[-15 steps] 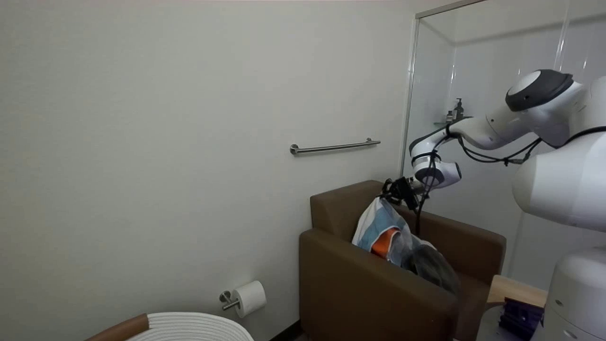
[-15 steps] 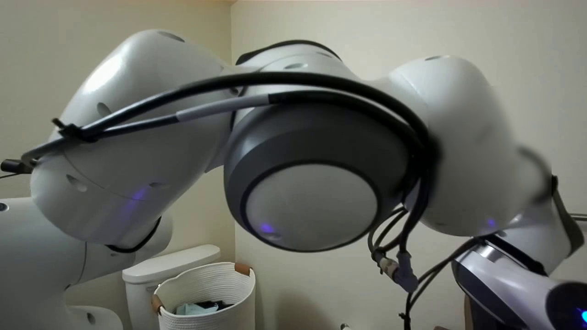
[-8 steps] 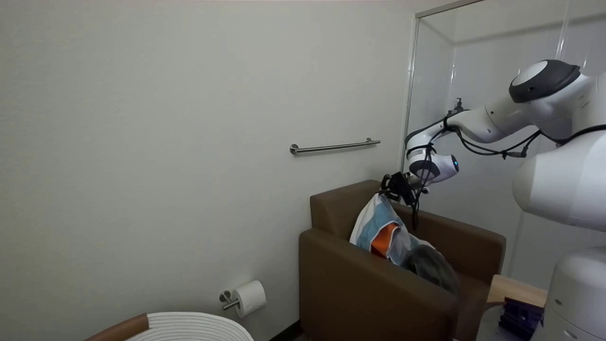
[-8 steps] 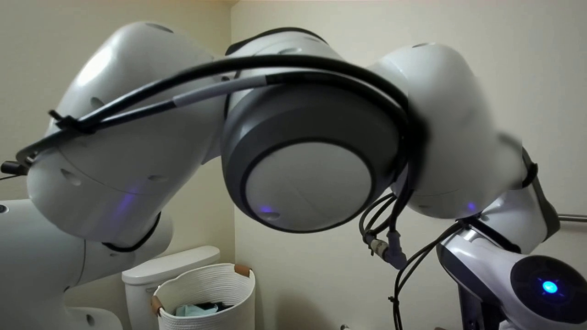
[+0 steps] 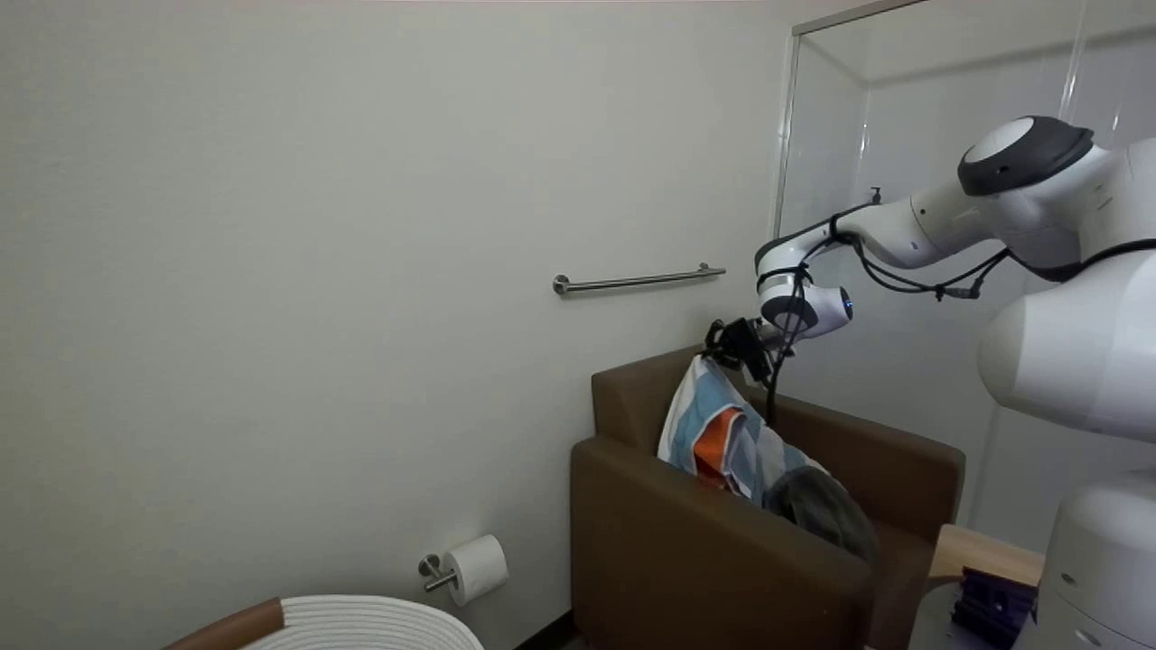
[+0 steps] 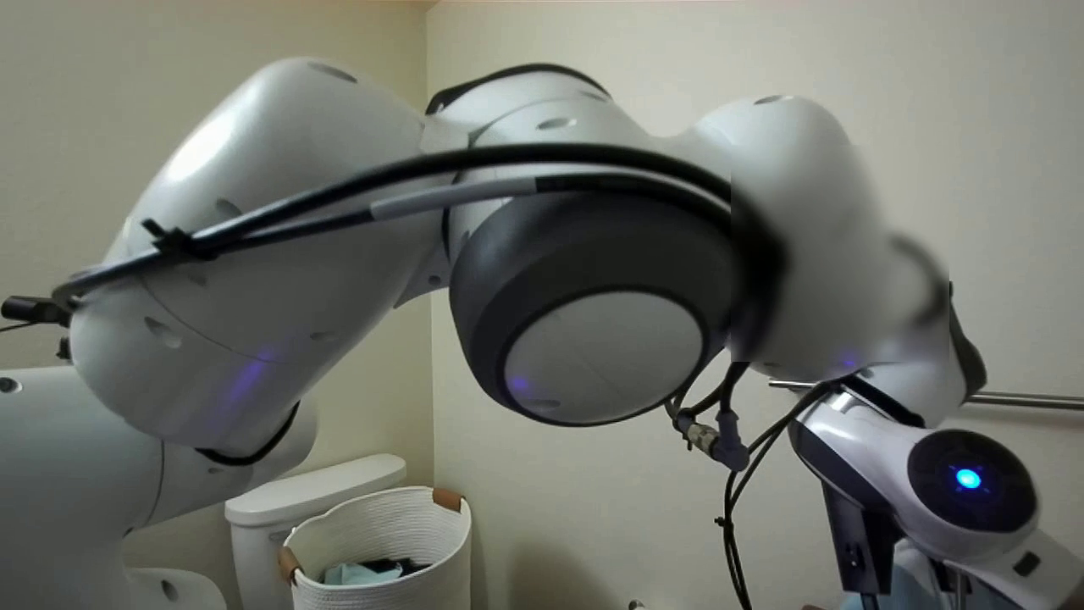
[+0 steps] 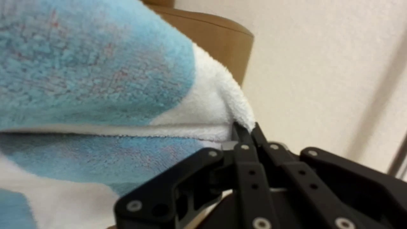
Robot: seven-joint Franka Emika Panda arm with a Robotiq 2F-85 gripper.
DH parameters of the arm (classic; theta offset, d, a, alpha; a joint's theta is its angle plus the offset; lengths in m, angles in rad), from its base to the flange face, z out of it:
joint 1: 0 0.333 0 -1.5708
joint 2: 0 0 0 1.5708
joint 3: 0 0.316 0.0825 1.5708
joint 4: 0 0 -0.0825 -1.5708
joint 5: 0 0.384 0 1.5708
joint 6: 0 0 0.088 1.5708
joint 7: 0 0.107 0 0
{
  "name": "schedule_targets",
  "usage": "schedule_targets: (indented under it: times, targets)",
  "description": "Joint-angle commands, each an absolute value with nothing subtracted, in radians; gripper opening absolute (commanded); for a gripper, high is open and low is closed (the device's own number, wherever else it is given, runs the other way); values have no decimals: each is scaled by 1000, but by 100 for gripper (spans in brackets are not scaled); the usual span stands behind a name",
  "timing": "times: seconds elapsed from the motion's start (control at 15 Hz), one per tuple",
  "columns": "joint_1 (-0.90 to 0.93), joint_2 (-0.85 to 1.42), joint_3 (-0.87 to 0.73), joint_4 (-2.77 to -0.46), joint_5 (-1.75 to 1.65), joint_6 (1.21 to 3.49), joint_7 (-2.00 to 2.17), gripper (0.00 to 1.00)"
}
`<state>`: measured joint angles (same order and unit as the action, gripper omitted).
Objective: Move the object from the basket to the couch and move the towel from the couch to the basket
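Since our fingers (image 7: 246, 156) pinch towel (image 7: 101, 89), we're likely at pickup; next: lift clear of couch (image 5: 722, 555) below them.

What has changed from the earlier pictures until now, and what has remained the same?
In an exterior view, the end effector has moved upward and toward the left of the picture, drawing the gripped part of the towel along. Nothing was newly grasped or released; the towel already hung from it. The dark grey fabric, the brown armchair and the white basket show no visible movement.
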<state>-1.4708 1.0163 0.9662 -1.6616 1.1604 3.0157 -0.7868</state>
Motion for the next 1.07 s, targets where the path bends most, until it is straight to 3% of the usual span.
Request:
schedule_targets:
  times: [0.0, 0.87, 1.0]
  targets:
    - [-1435, 990, 1094, -1581, 1172, 3086, -884, 2]
    - [-1356, 969, 1709, -1310, 936, 3518, -1053, 2]
    - [-1331, 864, 1674, -1240, 896, 3467, -976, 2]
